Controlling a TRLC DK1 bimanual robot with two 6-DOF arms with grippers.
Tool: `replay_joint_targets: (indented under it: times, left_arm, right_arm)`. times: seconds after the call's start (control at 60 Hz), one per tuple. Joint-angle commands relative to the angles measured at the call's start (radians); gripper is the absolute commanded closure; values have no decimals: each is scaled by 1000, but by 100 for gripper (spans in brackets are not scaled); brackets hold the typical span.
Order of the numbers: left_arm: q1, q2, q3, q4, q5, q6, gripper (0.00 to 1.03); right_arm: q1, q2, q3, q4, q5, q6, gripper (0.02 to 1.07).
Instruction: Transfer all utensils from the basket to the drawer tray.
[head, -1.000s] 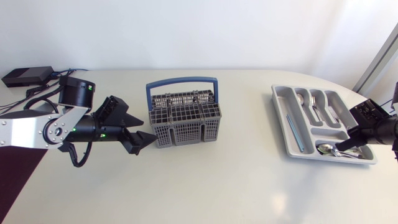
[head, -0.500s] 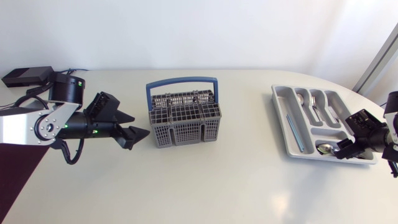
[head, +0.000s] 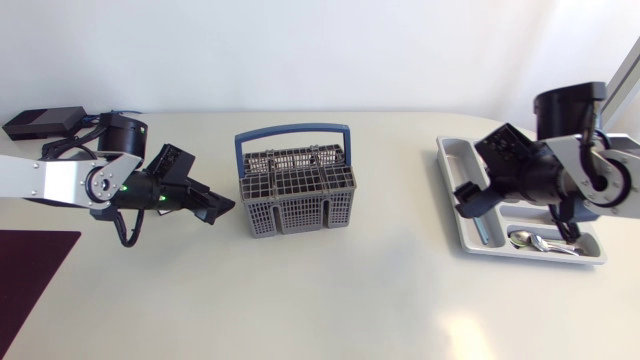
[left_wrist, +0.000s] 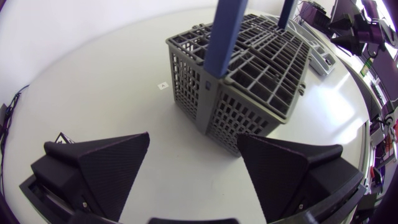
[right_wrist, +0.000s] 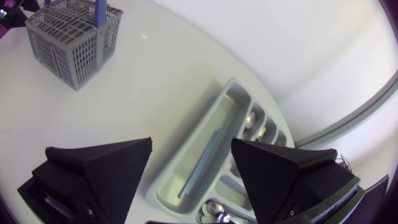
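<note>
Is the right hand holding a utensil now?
No, the right hand is open and nothing is between its fingers.

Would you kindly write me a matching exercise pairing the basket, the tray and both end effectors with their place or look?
1 basket
2 drawer tray
3 left end effector
4 right end effector

A open, over the drawer tray
B grey, blue handle
C open, beside the basket
D holds spoons

Pairs: 1-B, 2-D, 3-C, 4-A

The right arm (head: 560, 175) hides part of the drawer tray (head: 500, 252)
</note>
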Motion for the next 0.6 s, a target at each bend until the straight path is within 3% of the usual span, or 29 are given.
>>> replay_joint_targets:
  times: [0.0,0.133,0.3,0.383,0.483,0.5,0.583]
  left_arm:
    - [12,53,55,12,-13,-33,6]
    - [6,84,91,22,-16,-58,6]
    - [4,102,109,23,-16,-76,13]
    - [8,111,112,22,-16,-78,27]
    - [1,136,124,9,-16,-76,54]
    - [-6,140,126,9,-16,-76,61]
    - [-29,148,132,8,-16,-78,73]
  right_arm:
    - [69,96,63,22,-20,84,15]
    - [155,282,202,49,-81,173,26]
    - [182,449,356,40,-187,235,59]
    - [194,503,399,40,-222,253,77]
    - [216,560,448,19,-245,255,99]
    - [220,569,455,12,-250,255,101]
    - [242,590,469,-4,-267,265,101]
